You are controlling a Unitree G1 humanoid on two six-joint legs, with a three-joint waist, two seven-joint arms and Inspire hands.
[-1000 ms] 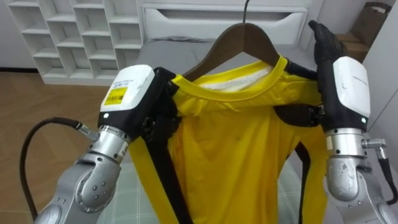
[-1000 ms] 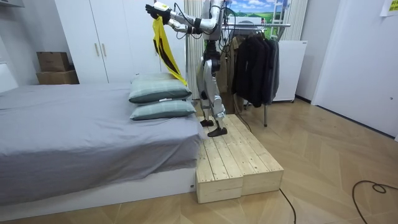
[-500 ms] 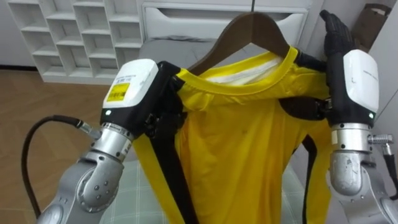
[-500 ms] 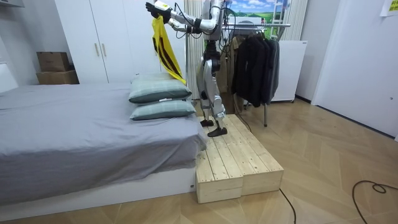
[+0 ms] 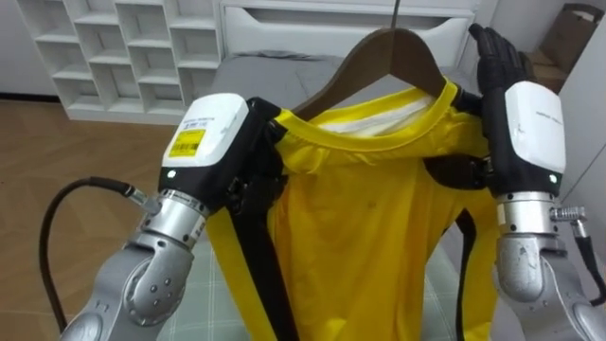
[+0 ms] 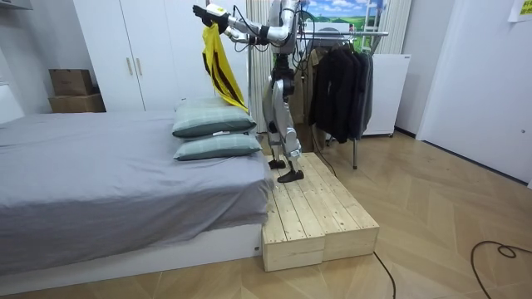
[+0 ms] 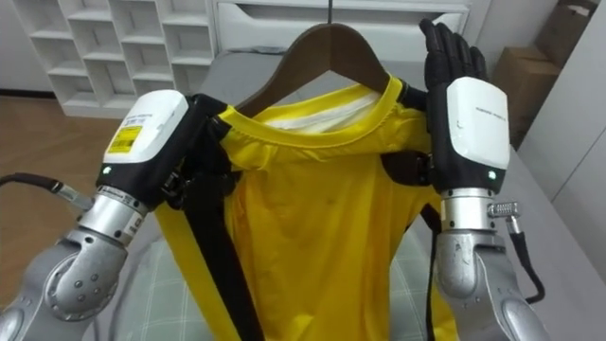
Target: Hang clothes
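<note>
The right hand (image 5: 524, 118) stands flat and upright, its straight fingers (image 5: 492, 55) pointing up, clear of the right shoulder of the yellow, black-trimmed shirt (image 5: 369, 218), at the right end of the dark wooden hanger (image 5: 393, 52) that carries it. The left hand (image 5: 216, 140) is tucked into the shirt's left shoulder at the hanger's other end; it is shut on the cloth. To do this step well, keep both ends level so the collar sits on the hanger, then turn to the metal clothes rack (image 6: 349, 35) behind the robot, which holds dark garments (image 6: 341, 79). The white cubby shelf (image 5: 114, 47) beyond shows bare compartments; the cardboard box (image 5: 571, 28) hides its contents.
</note>
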